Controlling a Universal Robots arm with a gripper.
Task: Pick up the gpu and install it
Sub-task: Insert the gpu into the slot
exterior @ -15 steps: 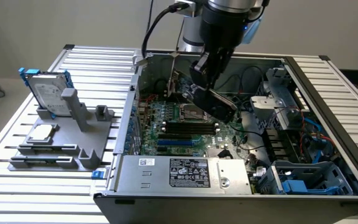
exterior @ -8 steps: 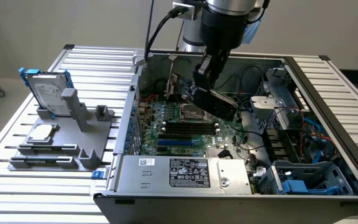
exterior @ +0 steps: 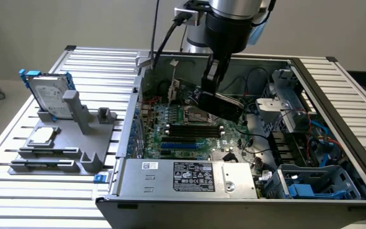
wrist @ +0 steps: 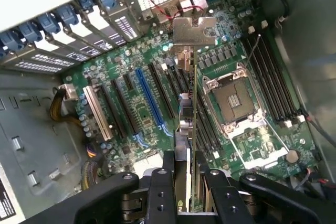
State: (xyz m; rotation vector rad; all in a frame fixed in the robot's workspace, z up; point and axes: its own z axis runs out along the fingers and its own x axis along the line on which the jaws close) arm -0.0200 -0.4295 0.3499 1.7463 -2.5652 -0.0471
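The gpu [exterior: 222, 106] hangs inside the open computer case [exterior: 310, 90], held edge-down above the green motherboard [exterior: 189, 124]. My gripper [exterior: 211, 78] is shut on its upper edge. In the wrist view the gpu [wrist: 188, 124] appears edge-on as a thin card running away from my gripper [wrist: 190, 182], its silver end bracket [wrist: 193, 30] toward the case's rear slot openings. It hovers over the black slots between the blue slot [wrist: 148, 100] and the CPU socket [wrist: 233, 100]. Whether its connector touches a slot is hidden.
A grey fixture [exterior: 62, 138] at the exterior view's left carries a silver hard drive in a blue frame [exterior: 49, 93] and a small square silver chip [exterior: 42, 136]. The power supply [exterior: 189, 176], drive cages [exterior: 310, 183], cables and case walls surround the motherboard.
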